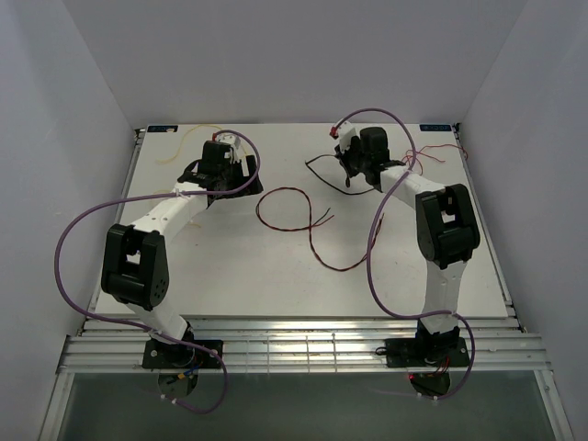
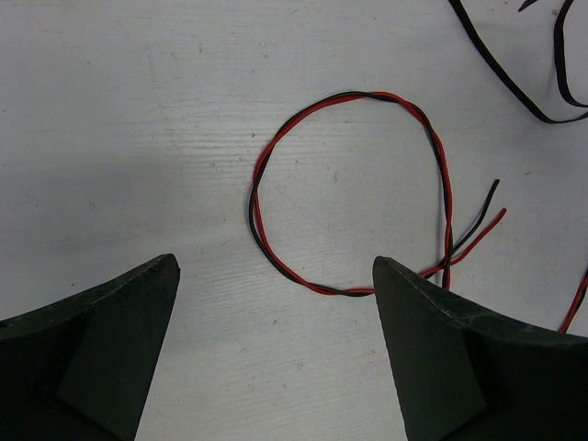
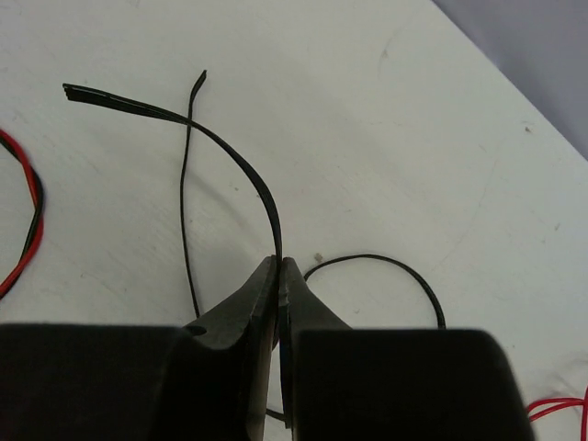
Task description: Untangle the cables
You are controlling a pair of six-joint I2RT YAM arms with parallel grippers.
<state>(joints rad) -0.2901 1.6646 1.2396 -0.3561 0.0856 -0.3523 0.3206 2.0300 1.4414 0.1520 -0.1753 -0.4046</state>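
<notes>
From above, the red-and-black pair (image 1: 285, 213) lies looped in the middle of the table (image 1: 239, 276), touching no other wire. Back-left of the pair, the left end effector (image 1: 234, 165) hangs near a yellow cable (image 1: 184, 138). Back-right of it, the right end effector (image 1: 352, 161) has the black cable (image 1: 310, 165), likely to draw it clear of the pair.

Left wrist: the fingers (image 2: 110, 322) are spread wide and empty. The pair's loop lies just beyond them, probably lined up for the next grasp.

Right wrist: the jaws are pressed together, pinching the flat black cable. Its free end arcs toward the pair.
</notes>
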